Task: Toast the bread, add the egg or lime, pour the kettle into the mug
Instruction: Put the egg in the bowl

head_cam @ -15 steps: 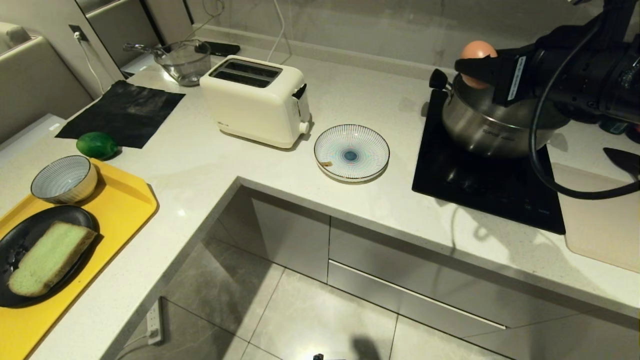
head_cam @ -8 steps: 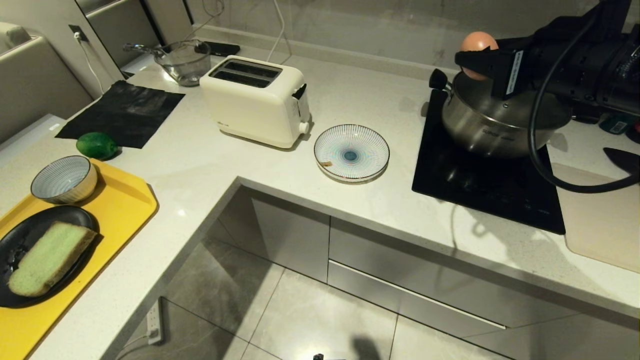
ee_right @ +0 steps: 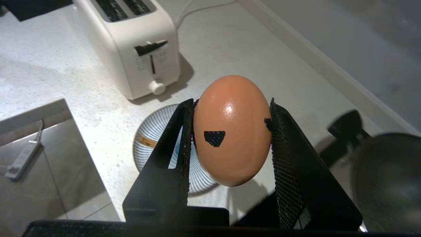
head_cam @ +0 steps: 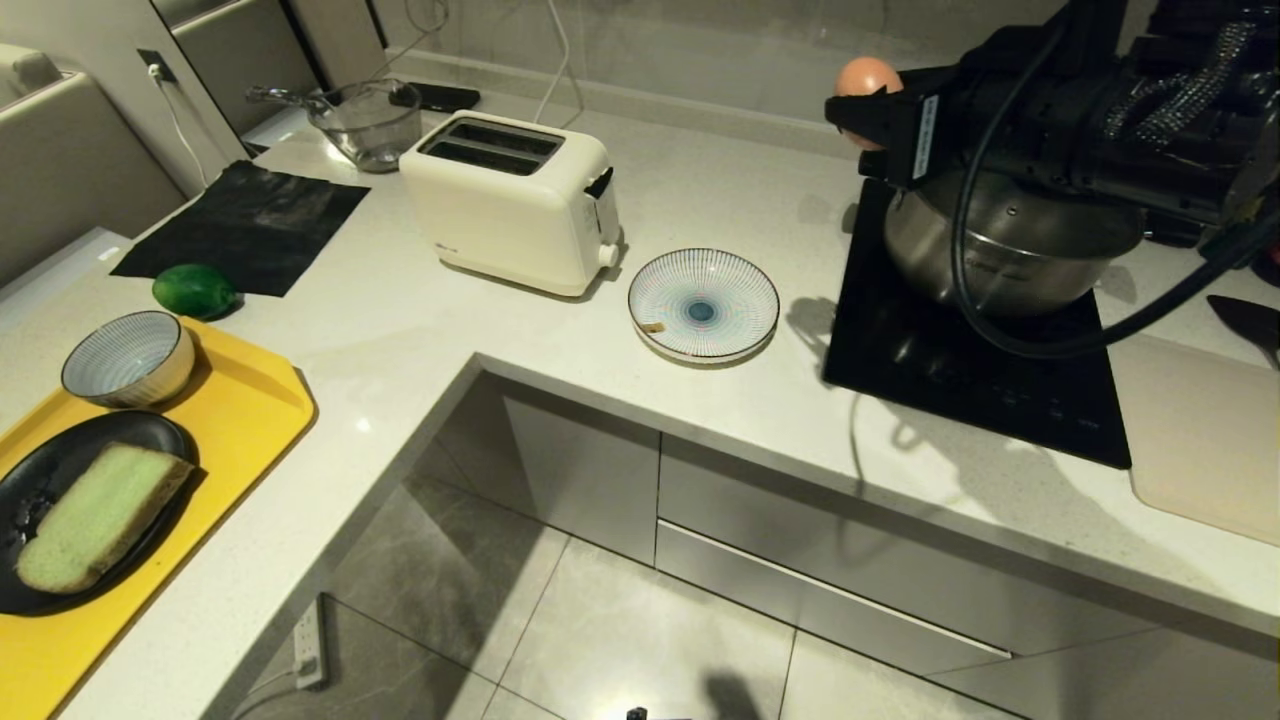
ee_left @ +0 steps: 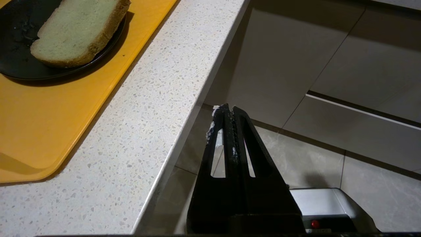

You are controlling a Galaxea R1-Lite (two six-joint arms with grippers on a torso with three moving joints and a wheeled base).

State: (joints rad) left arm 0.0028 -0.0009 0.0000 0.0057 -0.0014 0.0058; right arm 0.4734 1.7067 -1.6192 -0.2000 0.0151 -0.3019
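- While our left gripper (ee_left: 229, 113) hangs closed beside the table (head_cam: 420, 330) edge, the bread (head_cam: 98, 515) lies on a black plate (head_cam: 40, 470) on the yellow tray (head_cam: 240, 420).
- Beyond it, the small bowl (head_cam: 128, 356) looks empty; the lime (head_cam: 194, 290) sits just past the tray.
- Our right gripper (ee_right: 230, 131) clamps the egg (ee_right: 232, 130), across its short width, above the pot's (head_cam: 1010, 255) left edge; the striped dish (head_cam: 703, 304) lies down and left of it.

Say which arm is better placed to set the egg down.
Right. The right gripper already holds the egg above the pot's left edge; the left gripper hangs shut off the counter edge.
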